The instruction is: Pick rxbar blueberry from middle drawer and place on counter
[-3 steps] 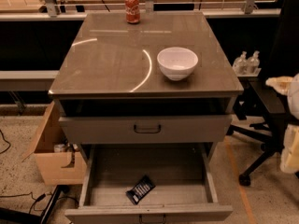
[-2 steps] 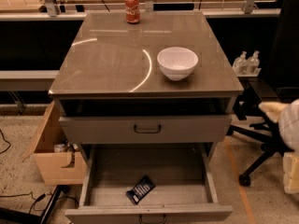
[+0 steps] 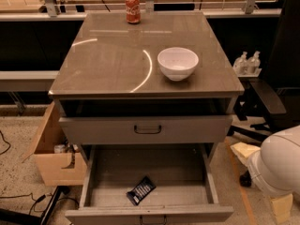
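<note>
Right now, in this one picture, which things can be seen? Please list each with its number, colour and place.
small flat bar in a dark wrapper: one, navy-black, inside the open drawer, near its front
wide shallow open drawer: one, grey-beige, lowest
shut drawer above it: one, grey-beige
glossy cabinet top: one, grey-brown
round bowl: one, white, right side of the top
soda can: one, red, upright at the top's far edge
cardboard box: one, brown, floor left
clear bottles: two, right of the cabinet
office chair: one, black, right
rounded arm shell: one, white, lower right
tool: one, with yellow fingers, lower right
</note>
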{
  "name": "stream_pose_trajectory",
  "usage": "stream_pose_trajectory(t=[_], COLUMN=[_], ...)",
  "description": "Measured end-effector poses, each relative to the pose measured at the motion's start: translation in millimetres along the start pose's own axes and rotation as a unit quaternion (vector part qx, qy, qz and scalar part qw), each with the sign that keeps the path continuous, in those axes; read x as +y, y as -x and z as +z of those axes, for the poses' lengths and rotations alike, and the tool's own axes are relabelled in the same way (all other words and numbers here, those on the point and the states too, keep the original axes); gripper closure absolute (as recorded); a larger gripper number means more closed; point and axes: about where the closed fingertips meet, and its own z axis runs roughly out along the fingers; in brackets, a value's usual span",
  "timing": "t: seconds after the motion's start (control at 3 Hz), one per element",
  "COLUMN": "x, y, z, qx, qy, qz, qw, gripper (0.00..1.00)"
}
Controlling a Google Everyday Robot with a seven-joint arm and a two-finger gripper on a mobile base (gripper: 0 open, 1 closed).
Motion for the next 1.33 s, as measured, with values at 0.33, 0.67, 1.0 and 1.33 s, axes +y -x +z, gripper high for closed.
stream_pose_trajectory(t=[0.33, 0.67, 1.0, 1.33], x=[-2.3, -15.1, -35.7, -51.1], y=[3.2, 27.3, 83.7, 137.3], z=[3.7, 30.7, 77.9, 110.4], qx=[-0.002, -0.008, -0.016, -0.033], qy=[-0.005, -0.024, -0.063, -0.097], qz=[0.0, -0.023, -0.114, -0.206], qw=[1.0, 0.9994, 0.9913, 0.9732], gripper=[0.0, 0.0, 0.0, 0.0])
